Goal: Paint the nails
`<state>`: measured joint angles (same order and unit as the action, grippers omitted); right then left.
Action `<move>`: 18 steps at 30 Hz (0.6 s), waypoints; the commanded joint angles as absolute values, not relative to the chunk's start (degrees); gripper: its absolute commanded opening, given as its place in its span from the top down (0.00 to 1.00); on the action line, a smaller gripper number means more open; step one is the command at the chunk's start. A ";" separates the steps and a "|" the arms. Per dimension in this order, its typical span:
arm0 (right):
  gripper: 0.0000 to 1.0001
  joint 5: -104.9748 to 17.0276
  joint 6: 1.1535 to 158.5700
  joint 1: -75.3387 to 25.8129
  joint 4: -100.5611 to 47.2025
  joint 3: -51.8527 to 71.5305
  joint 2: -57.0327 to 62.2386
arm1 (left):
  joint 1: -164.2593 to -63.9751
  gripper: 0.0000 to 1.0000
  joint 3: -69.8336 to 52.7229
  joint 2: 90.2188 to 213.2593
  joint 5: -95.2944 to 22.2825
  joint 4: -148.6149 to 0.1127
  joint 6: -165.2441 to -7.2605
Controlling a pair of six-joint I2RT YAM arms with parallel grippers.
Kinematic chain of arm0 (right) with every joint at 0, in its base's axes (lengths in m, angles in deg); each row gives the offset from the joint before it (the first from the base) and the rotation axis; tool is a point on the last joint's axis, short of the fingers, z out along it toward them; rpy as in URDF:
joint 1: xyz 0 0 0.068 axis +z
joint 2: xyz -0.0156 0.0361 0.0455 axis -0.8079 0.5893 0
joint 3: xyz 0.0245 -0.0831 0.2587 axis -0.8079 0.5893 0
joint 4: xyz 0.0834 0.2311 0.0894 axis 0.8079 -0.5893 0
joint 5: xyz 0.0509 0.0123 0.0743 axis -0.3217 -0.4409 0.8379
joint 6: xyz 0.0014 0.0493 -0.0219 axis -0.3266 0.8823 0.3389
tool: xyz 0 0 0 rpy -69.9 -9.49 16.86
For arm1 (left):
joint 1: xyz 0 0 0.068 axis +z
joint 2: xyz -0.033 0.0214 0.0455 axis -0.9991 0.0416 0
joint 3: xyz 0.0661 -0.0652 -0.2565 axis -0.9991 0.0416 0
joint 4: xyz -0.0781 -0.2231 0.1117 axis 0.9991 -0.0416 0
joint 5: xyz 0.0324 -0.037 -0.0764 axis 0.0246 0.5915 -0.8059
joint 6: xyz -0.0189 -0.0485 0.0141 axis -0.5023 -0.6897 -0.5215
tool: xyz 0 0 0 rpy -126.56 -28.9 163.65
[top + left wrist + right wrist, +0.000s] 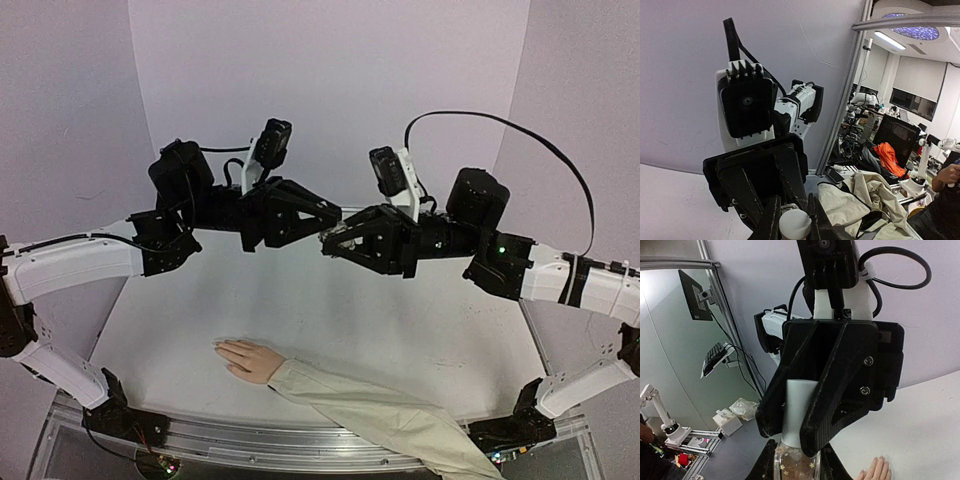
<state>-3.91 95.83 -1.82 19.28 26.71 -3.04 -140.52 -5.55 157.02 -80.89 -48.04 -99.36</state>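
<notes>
Both arms meet high over the table [200, 330], nothing between them and the mannequin hand [250, 358] below. The left gripper [793, 215] pinches the white cap [799, 405]. The right gripper [797, 467] clamps the clear bottle [796, 460], pale flecks showing inside. The hand lies near the table's near edge, left of centre. Its nails [220, 347] are too small to make out. The beige sleeve [370, 415] is cut off at the bottom.

Bottle [799, 400] between left tool [792, 216], right tool [795, 469]; mannequin hand [250, 358] on table [400, 320] below.
</notes>
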 commanded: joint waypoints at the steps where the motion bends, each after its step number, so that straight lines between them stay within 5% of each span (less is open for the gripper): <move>1: 1.00 -0.38 86.68 -1.39 22.86 28.11 -9.84 | -139.81 0.99 -5.12 154.14 -85.89 -37.54 -105.44; 8: 1.00 -18.28 77.53 -1.38 13.30 29.00 -12.53 | -138.86 0.29 -4.08 152.63 -73.47 -52.29 -105.11; 12: 1.00 -26.89 73.68 -1.37 9.03 27.85 -11.54 | -138.88 0.21 -2.70 149.56 -63.57 -60.30 -104.27; 18: 1.00 -40.07 69.29 -0.28 6.90 25.87 -7.34 | -139.01 0.21 -3.23 150.44 -57.12 -62.46 -109.65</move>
